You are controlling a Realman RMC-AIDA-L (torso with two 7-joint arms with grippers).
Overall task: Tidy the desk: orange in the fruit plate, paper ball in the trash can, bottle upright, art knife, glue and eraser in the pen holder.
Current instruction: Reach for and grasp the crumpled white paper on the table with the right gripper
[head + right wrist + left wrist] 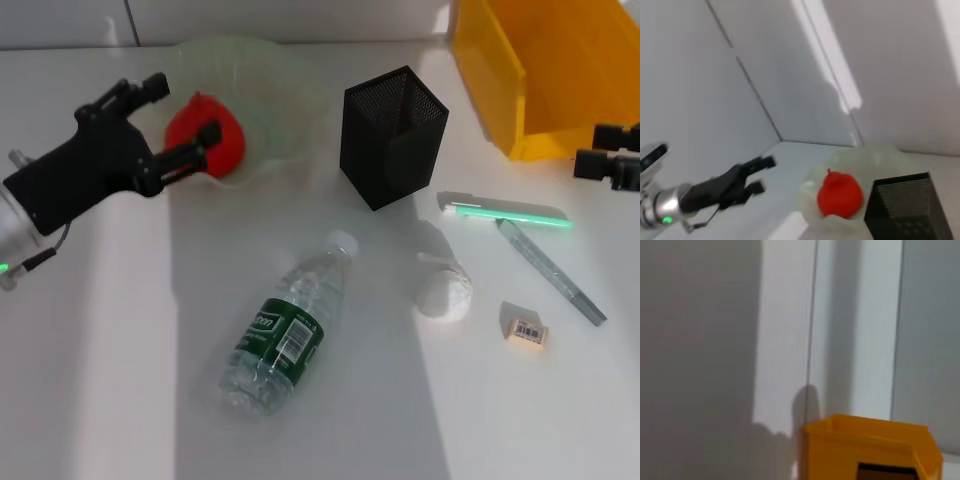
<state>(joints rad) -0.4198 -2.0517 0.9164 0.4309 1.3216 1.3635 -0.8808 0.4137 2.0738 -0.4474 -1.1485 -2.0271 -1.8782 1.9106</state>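
Observation:
A red-orange fruit (222, 150) lies in the translucent fruit plate (270, 90) at the back left; it also shows in the right wrist view (840, 196). My left gripper (180, 112) is open and empty, its fingers high above the table, clear of the fruit and the plate. The clear bottle (285, 330) lies on its side at the front centre. The black mesh pen holder (392, 135) stands upright. To its right lie a white-and-green art knife (505, 213), a slim grey glue stick (550, 270), a white paper ball (443, 293) and an eraser (526, 330). My right gripper (597, 150) is open at the right edge.
A yellow bin (530, 70) stands at the back right, next to my right gripper; the left wrist view shows it (870, 450) against the wall. The right wrist view shows my left gripper (760, 175), the plate (880, 155) and the pen holder (905, 207).

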